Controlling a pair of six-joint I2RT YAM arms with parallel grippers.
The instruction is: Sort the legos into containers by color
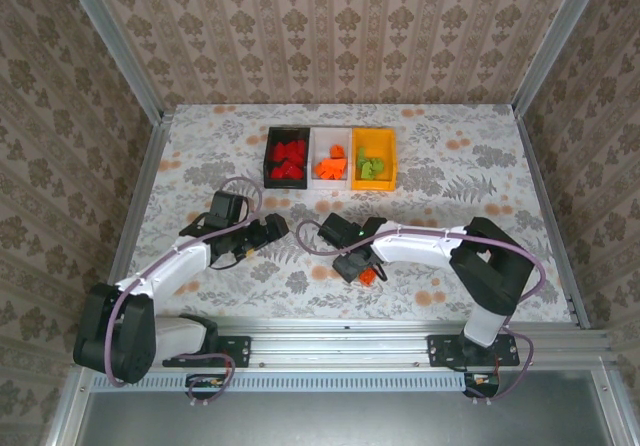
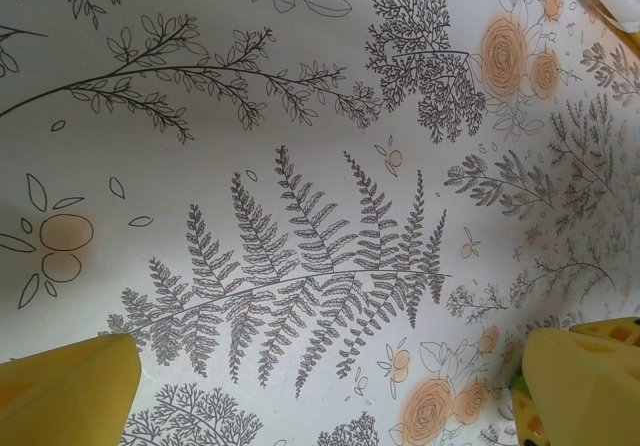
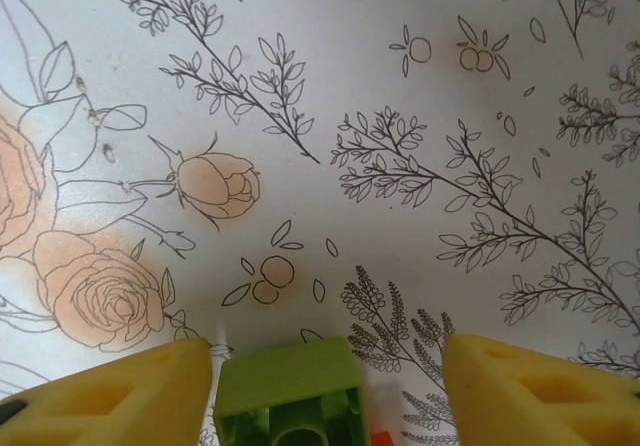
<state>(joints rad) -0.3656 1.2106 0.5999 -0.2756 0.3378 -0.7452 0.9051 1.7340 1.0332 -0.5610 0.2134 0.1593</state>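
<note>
Floral cloth covers the bench [image 1: 450,166], and at its far middle the three containers stand in a row: the black bin [image 1: 272,144] with red legos [image 1: 288,156], the white bin [image 1: 318,138] with orange legos [image 1: 330,168], the yellow-orange bin [image 1: 392,158] with green legos [image 1: 372,169]. My right hand [image 3: 325,351] is low over the near bench, fingers apart around a green lego [image 3: 285,381]. The lego sits hard by one finger and clear of the other; nothing is clamped. An orange lego [image 1: 368,277] lies just beside it. My left hand [image 1: 265,234] hangs wide apart over bare cloth, holding nothing.

My worry is that off-centre brick. When I close, one finger will likely shove it sideways first, so it may twist, get pinched by a corner and slip out on the lift. The orange neighbour could be nipped along with it or knocked away. If both ride along, the orange one lands among the green. The bins stand close together, so a careless release could spill into the white one.
</note>
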